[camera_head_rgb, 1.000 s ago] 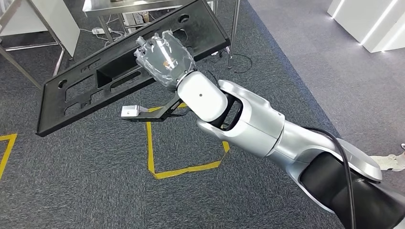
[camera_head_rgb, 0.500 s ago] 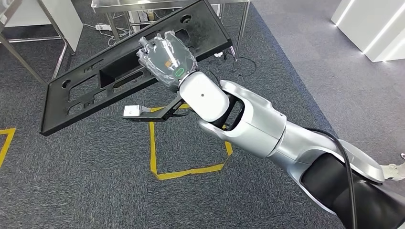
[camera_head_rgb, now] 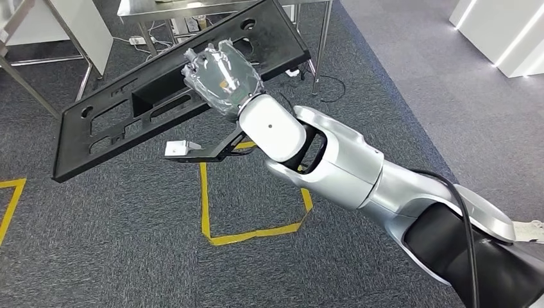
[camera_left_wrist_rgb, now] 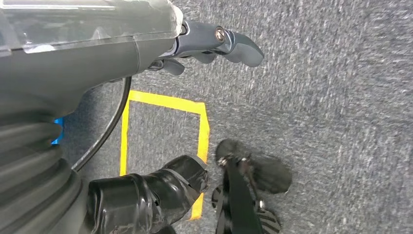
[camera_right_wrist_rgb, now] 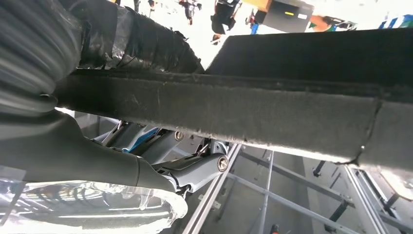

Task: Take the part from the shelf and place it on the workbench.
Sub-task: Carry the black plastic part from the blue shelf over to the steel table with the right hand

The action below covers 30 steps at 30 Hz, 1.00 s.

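At far left, a steel table leg [camera_head_rgb: 25,90] stands close to the low end of your part, a long black slotted panel [camera_head_rgb: 115,122] carried tilted above the grey carpet [camera_head_rgb: 96,256], its left end lower and nearer, its right end higher and farther. Beneath it a yellow tape square [camera_head_rgb: 256,230] marks open floor. Your right hand [camera_head_rgb: 221,77], in a clear cover, grips the panel near its middle, fingers wrapped over the edge. The panel's far right corner overlaps the metal workbench [camera_head_rgb: 186,8] and its leg [camera_head_rgb: 323,45]. Your left hand [camera_left_wrist_rgb: 146,44] hangs over carpet, fingers extended, holding nothing. Bare carpet spreads right.
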{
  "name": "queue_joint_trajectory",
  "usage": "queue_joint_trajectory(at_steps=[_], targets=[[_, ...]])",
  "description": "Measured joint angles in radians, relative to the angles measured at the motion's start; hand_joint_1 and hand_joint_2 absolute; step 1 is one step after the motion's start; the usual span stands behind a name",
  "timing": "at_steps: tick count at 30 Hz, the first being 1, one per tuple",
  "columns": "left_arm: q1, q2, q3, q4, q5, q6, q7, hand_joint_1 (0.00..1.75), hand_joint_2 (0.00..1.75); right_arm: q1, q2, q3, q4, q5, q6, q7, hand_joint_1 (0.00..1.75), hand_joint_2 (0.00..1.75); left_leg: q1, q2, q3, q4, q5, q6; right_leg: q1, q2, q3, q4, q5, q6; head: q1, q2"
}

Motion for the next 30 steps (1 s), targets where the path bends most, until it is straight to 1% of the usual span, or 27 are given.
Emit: queue_joint_trajectory(at_steps=[1,2,3,4,5,6,7,8,9,11,12,13,14,15,16,17,18,19,20,21,22,23,25,26,27,28,30], targets=[[0.001,0.0,0.0,0.0,0.0,-0.001,0.0,0.0,1.75,0.002,0.0,0.001,0.0,0.0,0.001,-0.001,1.75,1.75,0.003,0.002,-0.037,0.061,-0.013,-0.007,0.0,0.0,0.006,-0.001,-0.004,-0.002,-0.002,0.0],[0.001,0.0,-0.001,0.0,0.001,-0.001,0.001,0.0,1.75,0.004,0.0,0.002,0.001,0.0,0.001,-0.001,1.75,1.75,0.006,0.004,-0.063,0.097,-0.011,-0.012,0.0,-0.001,0.01,0.001,-0.01,-0.003,-0.003,0.0],[0.002,0.0,-0.001,0.0,0.001,-0.001,0.001,0.0,1.75,0.005,0.0,0.002,0.001,0.0,0.001,-0.001,1.75,1.75,0.008,0.005,-0.045,0.046,0.029,-0.014,-0.001,0.0,0.013,0.004,-0.014,-0.001,-0.004,0.0],[0.002,0.0,-0.001,0.0,0.002,-0.001,0.002,0.0,1.75,0.005,0.0,0.003,0.001,0.0,0.001,-0.001,1.75,1.75,0.011,0.007,-0.016,-0.023,0.063,-0.015,-0.002,0.001,0.016,0.007,-0.02,0.002,-0.003,0.0],[0.002,0.0,-0.001,0.0,0.002,-0.001,0.003,0.0,1.75,0.004,0.0,0.003,0.001,0.0,0.001,-0.001,1.75,1.75,0.01,0.007,0.013,-0.085,0.086,-0.014,0.0,0.002,0.016,0.01,-0.024,0.006,-0.004,0.0],[0.0,0.0,-0.002,0.0,0.002,-0.001,0.004,0.0,1.75,0.002,0.0,0.003,0.001,0.0,0.001,-0.001,1.75,1.75,0.008,0.008,0.032,-0.125,0.097,-0.009,0.001,0.002,0.016,0.012,-0.027,0.011,-0.003,0.0],[-0.001,0.0,-0.004,0.0,0.001,-0.001,0.005,0.0,1.75,0.002,0.0,0.003,0.001,0.0,0.001,-0.001,1.75,1.75,0.005,0.007,0.039,-0.141,0.093,-0.004,0.002,0.002,0.015,0.012,-0.029,0.016,-0.003,0.0],[-0.002,0.0,-0.006,0.0,0.001,-0.001,0.005,0.0,1.75,0.002,0.0,0.003,0.001,0.0,0.001,-0.002,1.75,1.75,0.002,0.005,0.04,-0.144,0.091,0.004,0.003,0.002,0.015,0.011,-0.029,0.021,-0.003,0.0],[-0.002,0.0,-0.007,0.0,0.001,-0.001,0.006,0.0,1.75,0.002,0.0,0.003,0.001,0.0,0.001,-0.002,1.75,1.75,0.003,0.004,0.041,-0.145,0.09,0.012,0.003,0.002,0.016,0.009,-0.031,0.027,-0.003,0.0],[-0.001,0.0,-0.009,0.0,0.001,0.0,0.006,0.0,1.75,0.001,-0.001,0.003,0.0,0.0,0.001,-0.002,1.75,1.75,0.005,0.005,0.051,-0.152,0.089,0.025,0.002,0.002,0.008,0.034,-0.05,0.037,-0.001,0.0],[-0.001,0.0,-0.009,0.0,0.001,0.0,0.006,0.0,1.75,0.0,-0.001,0.003,0.0,0.0,0.001,-0.002,1.75,1.75,0.006,0.005,0.057,-0.155,0.088,0.033,0.002,0.002,-0.01,0.072,-0.069,0.039,0.0,0.0],[-0.001,0.0,-0.009,0.0,0.001,0.0,0.006,0.0,1.75,0.001,-0.002,0.003,0.0,0.0,0.001,-0.002,1.75,1.75,0.004,0.005,0.061,-0.156,0.085,0.039,0.001,0.002,-0.039,0.13,-0.094,0.039,0.001,0.0],[-0.001,0.0,-0.01,0.0,0.001,-0.001,0.006,0.0,1.75,0.002,-0.002,0.003,0.001,0.0,0.001,-0.002,1.75,1.75,0.002,0.006,0.064,-0.155,0.082,0.044,0.001,0.002,-0.076,0.197,-0.117,0.038,0.002,0.0],[-0.002,0.0,-0.011,0.0,0.001,-0.001,0.006,0.0,1.75,0.005,-0.003,0.003,0.001,0.0,0.001,-0.002,1.75,1.75,0.0,0.005,0.067,-0.155,0.079,0.048,0.001,0.002,-0.113,0.257,-0.133,0.037,0.003,0.0],[-0.002,0.0,-0.013,0.0,0.001,-0.001,0.006,0.0,1.75,0.008,-0.005,0.003,0.002,0.0,0.001,-0.002,1.75,1.75,-0.002,0.005,0.07,-0.153,0.075,0.051,0.001,0.002,-0.138,0.29,-0.131,0.035,0.003,0.0],[-0.002,0.0,-0.015,0.0,0.001,-0.001,0.006,0.0,1.75,0.01,-0.006,0.003,0.002,0.0,0.001,-0.002,1.75,1.75,-0.003,0.003,0.074,-0.152,0.071,0.052,0.001,0.002,-0.145,0.285,-0.111,0.032,0.003,0.0],[-0.002,0.0,-0.016,0.0,0.001,-0.001,0.006,0.0,1.75,0.011,-0.007,0.003,0.003,0.0,0.001,-0.002,1.75,1.75,-0.004,0.002,0.079,-0.15,0.067,0.051,0.002,0.002,-0.132,0.243,-0.075,0.028,0.003,0.0],[-0.002,0.0,-0.017,0.0,0.001,-0.002,0.006,0.0,1.75,0.011,-0.007,0.003,0.003,0.0,0.001,-0.002,1.75,1.75,-0.005,0.0,0.083,-0.148,0.062,0.05,0.004,0.002,-0.106,0.177,-0.033,0.023,0.003,0.0],[-0.001,0.0,-0.017,0.0,0.001,-0.002,0.006,0.0,1.75,0.01,-0.007,0.003,0.003,0.0,0.001,-0.002,1.75,1.75,-0.006,-0.001,0.086,-0.147,0.057,0.047,0.007,0.002,-0.077,0.113,-0.004,0.018,0.003,0.0],[-0.001,0.0,-0.018,0.0,0.001,-0.003,0.006,0.0,1.75,0.009,-0.007,0.003,0.003,0.0,0.001,-0.002,1.75,1.75,-0.007,-0.002,0.087,-0.145,0.053,0.044,0.01,0.002,-0.054,0.063,0.012,0.014,0.002,0.0],[-0.002,-0.001,-0.018,0.0,0.001,-0.003,0.006,0.0,1.75,0.008,-0.007,0.003,0.003,0.0,0.001,-0.002,1.75,1.75,-0.008,-0.003,0.086,-0.145,0.052,0.04,0.013,0.003,-0.04,0.034,0.016,0.011,0.002,0.0],[-0.002,-0.001,-0.02,0.0,0.001,-0.003,0.006,0.0,1.75,0.008,-0.008,0.003,0.003,0.0,0.001,-0.002,1.75,1.75,-0.008,-0.003,0.085,-0.146,0.051,0.035,0.016,0.003,-0.035,0.025,0.011,0.01,0.002,0.0],[-0.003,-0.001,-0.022,0.0,0.001,-0.004,0.006,0.0,1.75,0.007,-0.008,0.003,0.003,0.0,0.001,-0.002,1.75,1.75,-0.006,-0.003,0.087,-0.148,0.048,0.025,0.013,0.003,-0.028,0.011,0.012,0.005,0.003,0.0],[-0.002,-0.001,-0.023,0.0,0.001,-0.004,0.006,0.0,1.75,0.007,-0.008,0.003,0.003,0.0,0.001,-0.002,1.75,1.75,-0.005,-0.002,0.084,-0.138,0.039,0.019,0.01,0.002,-0.021,0.005,0.012,0.002,0.002,0.0],[-0.002,-0.002,-0.024,0.0,0.001,-0.004,0.006,0.0,1.75,0.005,-0.008,0.003,0.003,0.0,0.001,-0.002,1.75,1.75,-0.005,0.0,0.071,-0.107,0.022,0.014,0.007,0.002,-0.013,-0.002,0.013,-0.002,0.001,0.0],[-0.002,-0.002,-0.024,0.0,0.001,-0.004,0.006,0.0,1.75,0.004,-0.007,0.003,0.002,0.0,0.001,-0.002,1.75,1.75,-0.003,0.002,0.046,-0.057,0.0,0.009,0.006,0.001,-0.006,-0.007,0.012,-0.004,0.0,0.0],[-0.003,-0.002,-0.025,0.0,0.002,-0.004,0.006,0.0,1.75,0.005,-0.007,0.003,0.003,0.0,0.001,-0.002,1.75,1.75,0.001,0.003,-0.026,0.069,-0.043,-0.001,0.006,-0.001,0.0,-0.008,0.007,-0.007,-0.001,0.0]])
